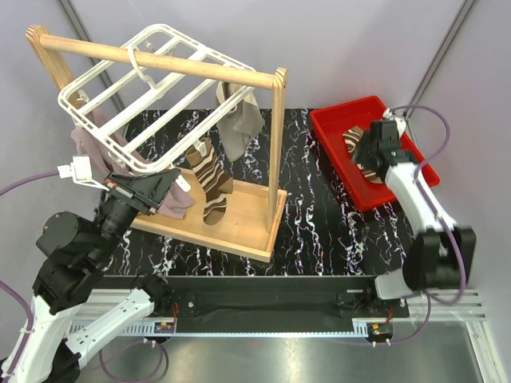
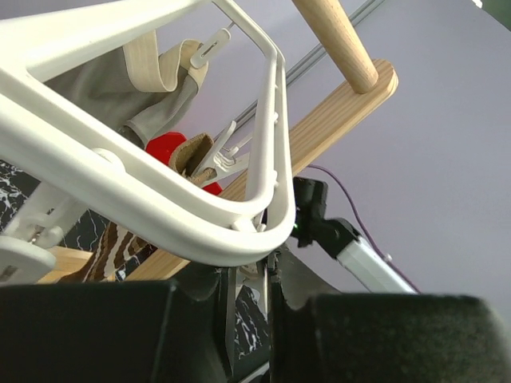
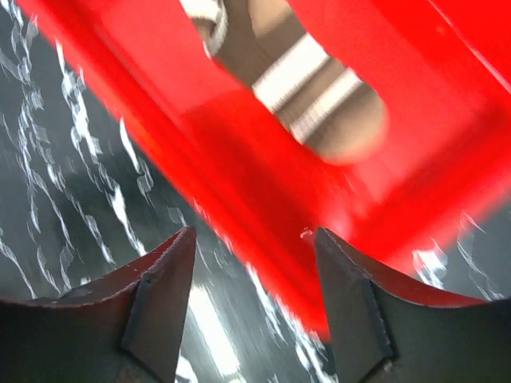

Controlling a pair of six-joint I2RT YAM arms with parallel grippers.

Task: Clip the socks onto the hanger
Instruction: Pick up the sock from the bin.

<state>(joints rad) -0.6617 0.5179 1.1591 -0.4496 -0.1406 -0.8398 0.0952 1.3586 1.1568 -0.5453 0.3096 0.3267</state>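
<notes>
White hanger corner pinched in raised left gripper; right gripper wide, angled over red bin.

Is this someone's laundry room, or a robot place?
Most likely a robot lab, not a home: a left arm and right arm bolted to a table, bare grey walls, and a hanger on a small wooden rail.

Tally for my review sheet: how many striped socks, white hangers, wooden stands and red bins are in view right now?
Striped socks: 2 (hanging sock; sock in the bin)
White hanger: 1
Wooden stand: 1
Red bin: 1
Total: 5
</notes>
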